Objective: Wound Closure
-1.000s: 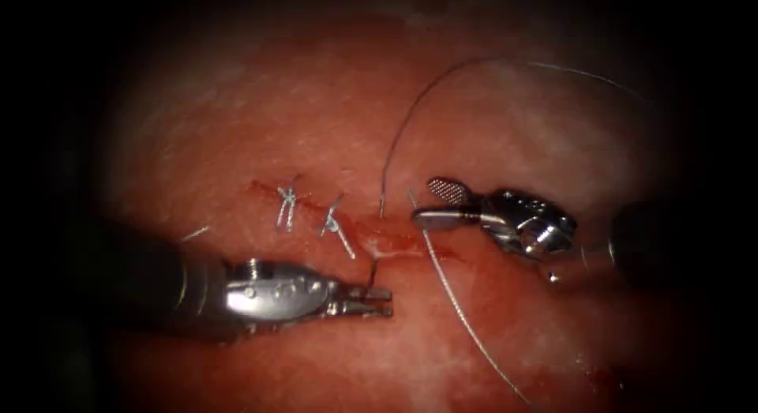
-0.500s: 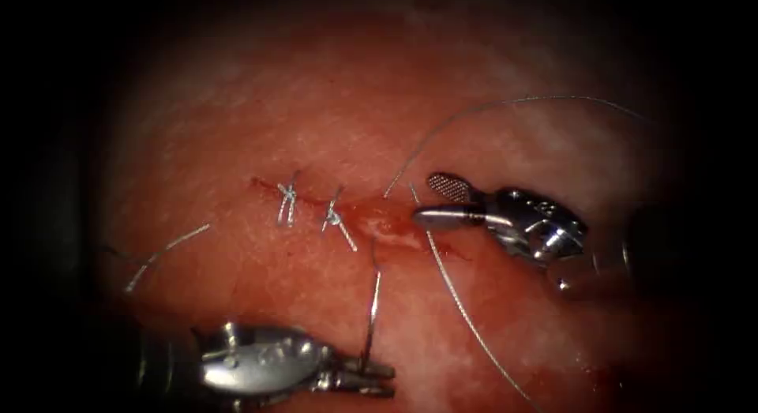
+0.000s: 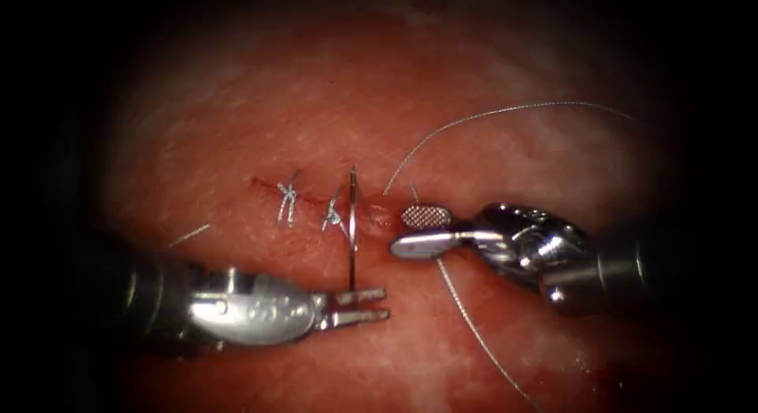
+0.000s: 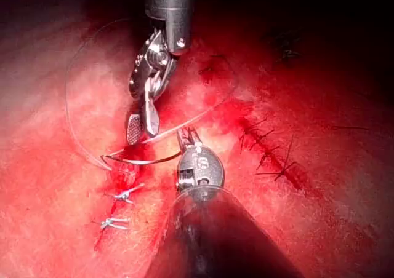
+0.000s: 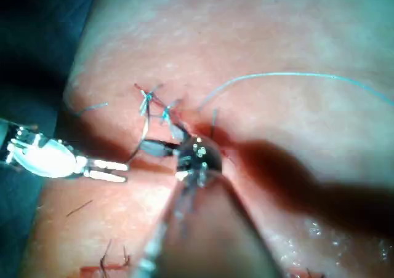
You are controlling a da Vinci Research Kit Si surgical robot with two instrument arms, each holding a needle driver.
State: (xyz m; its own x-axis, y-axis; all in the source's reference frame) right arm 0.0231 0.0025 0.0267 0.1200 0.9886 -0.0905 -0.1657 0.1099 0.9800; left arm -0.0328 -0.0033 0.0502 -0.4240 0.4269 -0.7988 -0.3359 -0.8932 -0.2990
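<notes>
Two steel tools flank the thin, stiff, slippery curved steel needle [image 3: 352, 227], free of the red tissue [image 3: 395, 105] at frame centre: left tool [image 3: 379, 304] clenches its lower end, right tool [image 3: 414, 230] gapes empty.

I found no word, number, brand or sign that I could read anywhere. The metal body of my left tool [image 3: 384, 302], just behind its jaws, bore a few faint engraved marks in the endoscope view, but they were too small and blurred for me to tell as letters or digits.
</notes>
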